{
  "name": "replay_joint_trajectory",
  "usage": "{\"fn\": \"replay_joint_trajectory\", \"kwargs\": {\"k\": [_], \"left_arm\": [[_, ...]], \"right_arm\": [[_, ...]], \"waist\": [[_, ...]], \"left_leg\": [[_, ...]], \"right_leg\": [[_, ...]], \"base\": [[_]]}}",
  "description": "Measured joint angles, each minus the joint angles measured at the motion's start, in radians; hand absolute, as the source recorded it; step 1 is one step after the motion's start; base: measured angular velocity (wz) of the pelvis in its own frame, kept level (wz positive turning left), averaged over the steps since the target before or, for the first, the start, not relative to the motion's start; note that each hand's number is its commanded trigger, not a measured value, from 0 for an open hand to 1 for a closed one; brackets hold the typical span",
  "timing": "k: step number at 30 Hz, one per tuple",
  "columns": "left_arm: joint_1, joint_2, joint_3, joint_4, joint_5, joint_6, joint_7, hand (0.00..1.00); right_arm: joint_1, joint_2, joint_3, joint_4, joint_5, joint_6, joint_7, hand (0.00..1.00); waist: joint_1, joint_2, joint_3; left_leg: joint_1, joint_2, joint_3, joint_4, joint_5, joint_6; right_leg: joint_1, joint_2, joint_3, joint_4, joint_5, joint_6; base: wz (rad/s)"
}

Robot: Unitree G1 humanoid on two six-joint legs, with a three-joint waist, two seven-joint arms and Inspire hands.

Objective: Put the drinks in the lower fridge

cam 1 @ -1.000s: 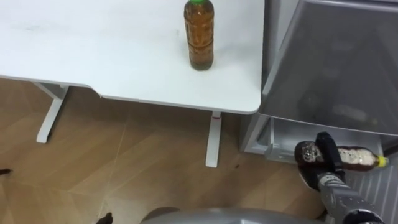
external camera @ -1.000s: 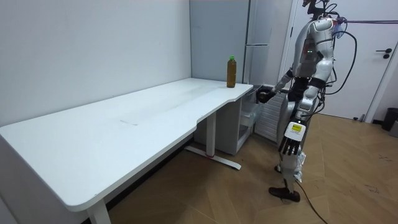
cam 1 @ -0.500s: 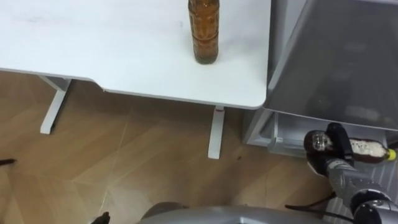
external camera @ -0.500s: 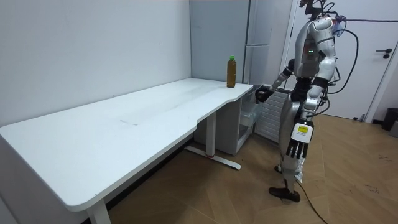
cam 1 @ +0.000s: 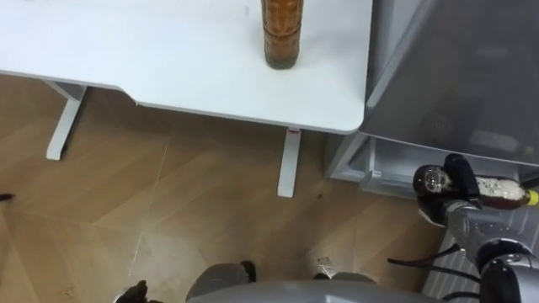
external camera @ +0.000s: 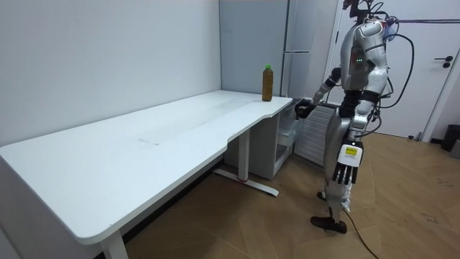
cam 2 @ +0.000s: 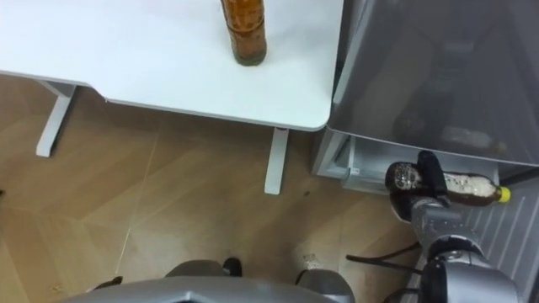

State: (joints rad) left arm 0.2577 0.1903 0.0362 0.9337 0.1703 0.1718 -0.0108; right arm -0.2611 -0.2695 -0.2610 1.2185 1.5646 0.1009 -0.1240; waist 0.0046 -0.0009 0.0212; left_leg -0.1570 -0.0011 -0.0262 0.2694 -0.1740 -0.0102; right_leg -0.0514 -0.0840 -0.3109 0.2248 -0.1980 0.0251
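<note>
The drink bottle (cam 1: pixel 497 193) lies on its side in the robot's right hand (cam 1: pixel 450 195). The fingers are curled tight round its lower half, its base shows just left of them, and its neck runs out past them to the right. It hangs in the air at the mouth of the fridge's (cam 1: pixel 455 76) open lower compartment (cam 1: pixel 383 172), which lies just beyond the fingers and a little to their left. From where I stand, the step in hand looks like the reach into that compartment. To do it well, the hand should keep the bottle level and bring it in over the front lip, under the grey bulk above the fingers. The grip should loosen only once the bottle rests on something, since a round bottle laid flat may well roll. The bottle itself is clear plastic, filled with a dark brown drink, with a pale label band and a yellow cap. A second bottle (cam 1: pixel 279 34), amber and ribbed, stands upright on the white tabletop (cam 1: pixel 168 59), well off to the left of the fingers and beyond them, waiting its turn. The left hand (external camera: pixel 346 173) hangs at the robot's side, fingers straight and empty.
</note>
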Motion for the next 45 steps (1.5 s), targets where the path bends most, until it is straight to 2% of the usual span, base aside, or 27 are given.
{"fn": "replay_joint_trajectory", "kwargs": {"k": [6, 14, 20, 26, 32, 36, 39, 45], "left_arm": [[-0.013, 0.000, -0.004, 0.001, 0.000, -0.004, 0.004, 0.00], [-0.012, 0.016, -0.004, 0.000, 0.002, 0.006, 0.000, 0.00], [-0.016, 0.017, -0.004, -0.002, 0.039, 0.004, -0.003, 0.00], [-0.025, 0.020, -0.004, -0.002, 0.040, 0.011, -0.002, 0.00], [-0.056, 0.029, -0.006, -0.001, 0.038, 0.011, -0.001, 0.00], [-0.078, 0.047, -0.039, 0.001, 0.038, 0.008, 0.003, 0.00], [-0.110, 0.050, -0.062, 0.008, 0.035, 0.013, 0.001, 0.00], [-0.165, 0.055, -0.119, 0.022, 0.029, 0.000, -0.001, 0.00]], "right_arm": [[-0.039, -0.012, 0.000, 0.030, -0.004, 0.000, -0.028, 1.00], [-0.066, -0.030, 0.001, 0.036, -0.009, 0.000, -0.050, 1.00], [-0.075, -0.046, 0.009, 0.036, -0.056, -0.002, -0.064, 1.00], [-0.075, -0.084, 0.054, 0.036, -0.158, 0.004, -0.065, 1.00], [-0.096, -0.102, 0.090, 0.039, -0.196, 0.024, -0.065, 1.00], [-0.160, -0.107, 0.126, 0.084, -0.197, 0.044, -0.065, 1.00], [-0.202, -0.108, 0.163, 0.116, -0.218, 0.064, -0.067, 1.00], [-0.253, -0.114, 0.164, 0.153, -0.237, 0.065, -0.070, 1.00]], "waist": [[0.002, 0.004, -0.0008], [0.004, 0.005, -0.0002], [0.010, 0.004, 0.0005], [0.021, 0.001, 0.0027], [0.027, -0.008, 0.0079], [0.035, -0.013, 0.0112], [0.054, -0.015, 0.0123], [0.070, -0.028, 0.0201]], "left_leg": [[-0.022, -0.002, -0.001, 0.004, 0.008, 0.002], [-0.059, -0.004, -0.002, 0.000, 0.034, 0.002], [-0.070, -0.009, -0.002, -0.002, 0.043, 0.005], [-0.079, -0.010, -0.002, -0.002, 0.048, 0.005], [-0.107, -0.010, -0.003, 0.000, 0.058, 0.002], [-0.145, -0.013, -0.003, 0.003, 0.071, -0.001], [-0.178, -0.012, -0.005, 0.004, 0.085, -0.004], [-0.225, -0.010, -0.001, -0.001, 0.105, -0.007]], "right_leg": [[-0.023, -0.005, -0.005, 0.016, 0.000, -0.001], [-0.065, -0.014, -0.023, 0.027, 0.002, -0.006], [-0.085, -0.020, -0.022, 0.039, 0.002, -0.006], [-0.100, -0.023, -0.016, 0.054, 0.000, -0.007], [-0.142, -0.026, -0.010, 0.090, -0.004, -0.015], [-0.195, -0.043, -0.024, 0.128, -0.018, -0.025], [-0.227, -0.043, -0.028, 0.139, -0.016, -0.031], [-0.282, -0.043, -0.028, 0.155, -0.012, -0.038]], "base": [[0.02], [0.06], [0.00], [0.00], [-0.01], [0.03], [0.10], [0.05]]}}
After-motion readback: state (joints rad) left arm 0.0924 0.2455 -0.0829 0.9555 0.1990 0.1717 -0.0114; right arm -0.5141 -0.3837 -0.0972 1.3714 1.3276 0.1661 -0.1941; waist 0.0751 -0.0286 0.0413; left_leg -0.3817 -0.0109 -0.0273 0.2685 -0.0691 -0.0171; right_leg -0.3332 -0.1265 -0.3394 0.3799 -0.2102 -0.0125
